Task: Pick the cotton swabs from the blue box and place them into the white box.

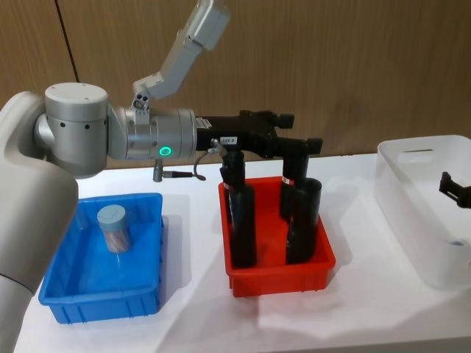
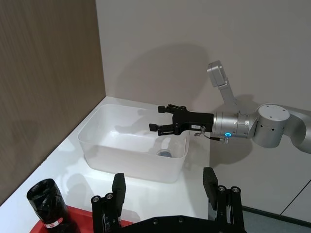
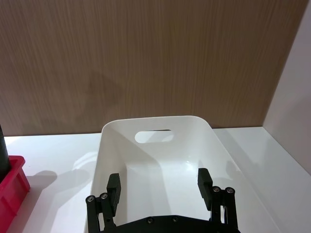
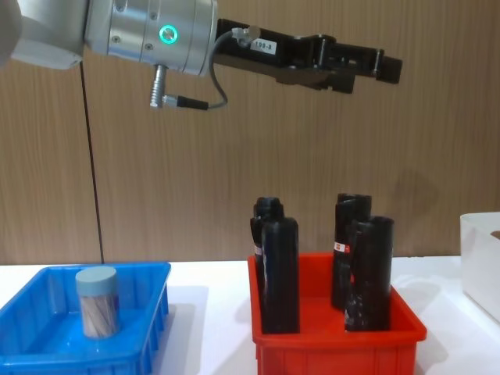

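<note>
**Two swab tubs, one in each box, and both grippers empty**

We count two tubs. One cotton swab tub (image 1: 114, 228) stands upright in the blue box (image 1: 70, 298), nearer its far wall. The second tub (image 2: 164, 153) sits on the floor of the white box (image 2: 104, 162). There are three bins in a row, with the blue box on the robot's left, the red bin (image 1: 280, 279) in the middle and the white box on the right. The red bin holds four black bottles (image 4: 280, 273), all upright and rising well above its rim.

The left gripper (image 4: 387, 66) hangs high over the red bin, well clear of the bottle tops. Its fingers (image 2: 119, 185) are spread and hold nothing. The right gripper (image 2: 158, 118) hovers over the white box above its rim, with its fingers (image 3: 204, 179) parted and empty.

A strip of bare table (image 1: 195, 309) separates the blue box from the red bin. A wider strip lies between the red bin and the white box. The swab tub in the blue box has free room on every side.

The table is plain white. A wood-panelled wall (image 3: 146, 58) runs behind it, meeting a pale wall (image 2: 194, 39) at the right end.
</note>
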